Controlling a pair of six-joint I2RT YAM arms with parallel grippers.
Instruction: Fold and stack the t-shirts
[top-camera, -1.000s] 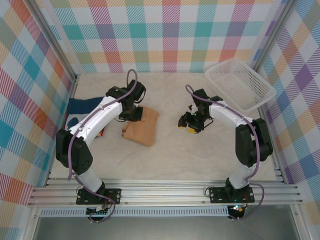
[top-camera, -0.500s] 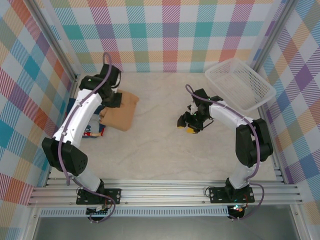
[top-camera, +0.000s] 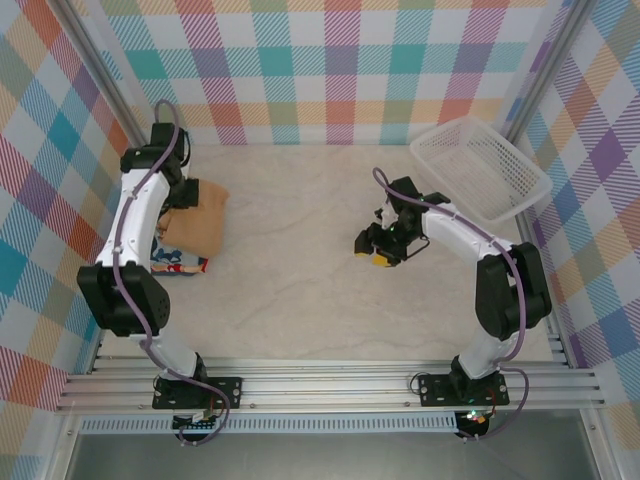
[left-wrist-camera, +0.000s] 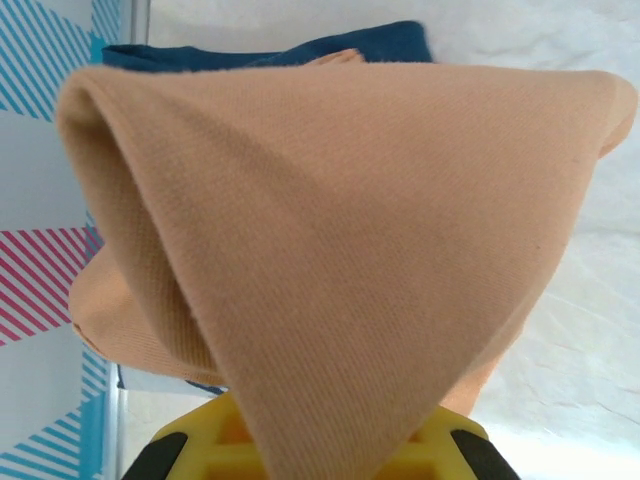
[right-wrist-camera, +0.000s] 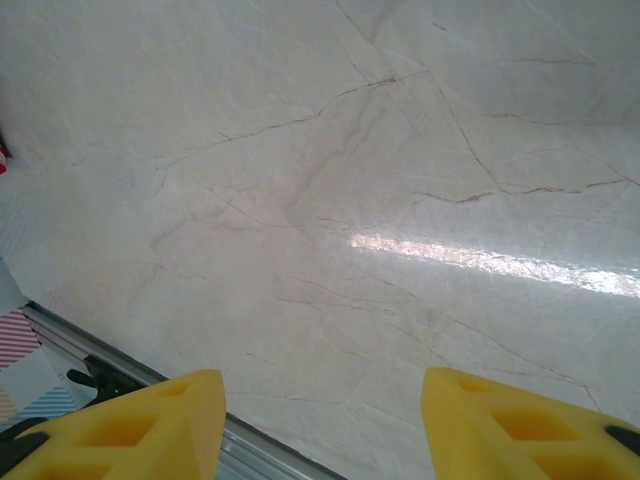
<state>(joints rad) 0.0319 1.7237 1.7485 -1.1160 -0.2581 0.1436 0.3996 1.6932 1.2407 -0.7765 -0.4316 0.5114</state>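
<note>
Marble-look cream tabletop (top-camera: 300, 300), glossy enough to throw back a streak of light in the right wrist view, boxed in on three sides by loud plaid walls (top-camera: 330, 70). Aluminium rails (top-camera: 330, 385) run along the near edge by the arm bases. The roomy bit is the wide middle stretch between the two arms.

White mesh basket (top-camera: 480, 168) sits tilted in the far right corner, up against the wall. Left gripper (top-camera: 181, 196) is way over at the left edge, pinched onto the tan-orange t-shirt (top-camera: 203, 220), which droops in a folded bundle. Can't tell if it's touching down. The navy t-shirt (top-camera: 178, 263) lies beneath it, tight to the left wall. Right gripper (right-wrist-camera: 320, 400) hovers right of centre over bare table, well short of the basket, yellow fingers spread apart.
</note>
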